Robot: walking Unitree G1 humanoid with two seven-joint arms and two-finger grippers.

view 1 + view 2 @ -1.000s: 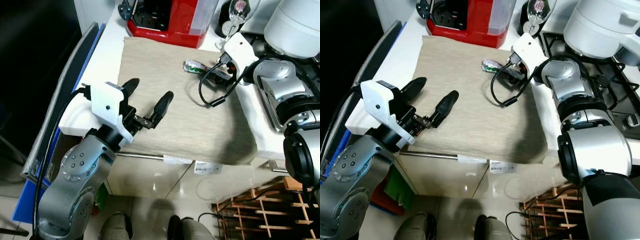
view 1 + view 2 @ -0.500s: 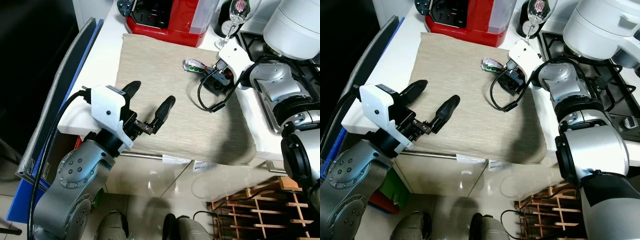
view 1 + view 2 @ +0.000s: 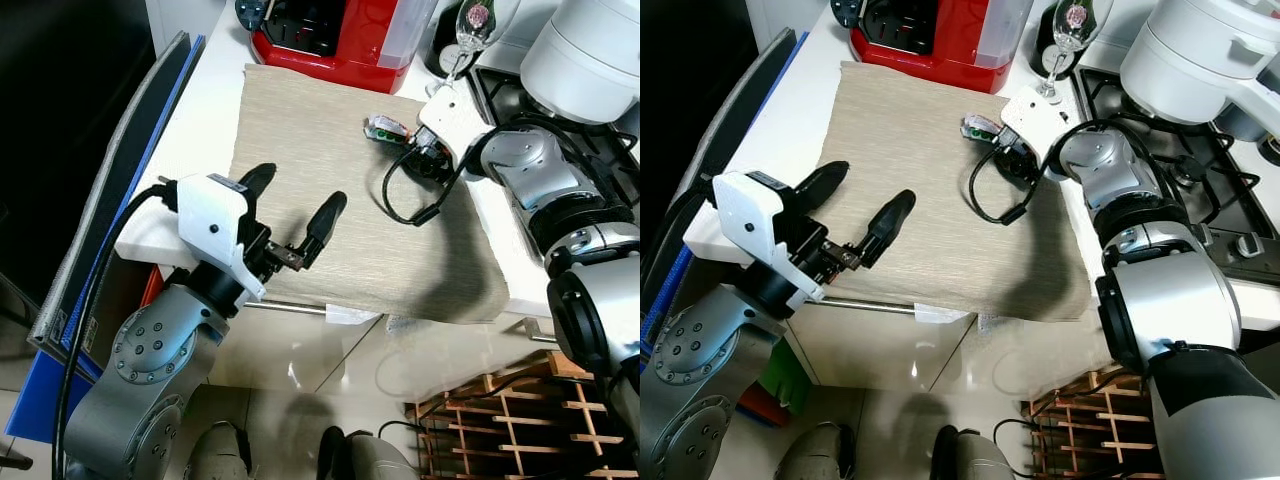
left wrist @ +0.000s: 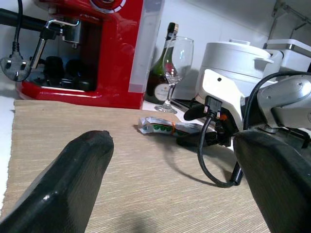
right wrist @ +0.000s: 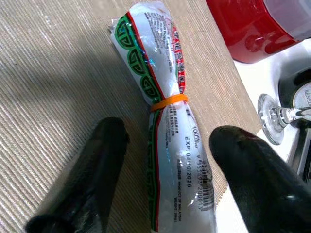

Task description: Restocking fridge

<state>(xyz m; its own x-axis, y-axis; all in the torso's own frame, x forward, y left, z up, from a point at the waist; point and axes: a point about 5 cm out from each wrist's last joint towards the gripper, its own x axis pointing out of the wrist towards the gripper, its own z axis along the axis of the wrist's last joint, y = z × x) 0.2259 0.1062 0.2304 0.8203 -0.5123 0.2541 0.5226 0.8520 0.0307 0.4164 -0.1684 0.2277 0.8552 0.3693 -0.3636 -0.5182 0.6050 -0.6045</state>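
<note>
Glossy plastic packet (image 5: 167, 121) — soft, tubular, cinched by an orange rubber band — lies on the ribbed beige woven mat (image 3: 320, 150) covering the white bench (image 3: 205, 110). Right end effector (image 5: 167, 177): spread fingers straddle the packet, not gripping. Left end effector (image 3: 290, 205): open, empty, above the mat's near edge.

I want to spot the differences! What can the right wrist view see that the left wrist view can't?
Right wrist view alone: the small print on the food packet's label, between the open right end effector.
Left wrist view alone: the white cooker and red coffee machine's front.
Both: packet, beige mat, wine glass.
</note>
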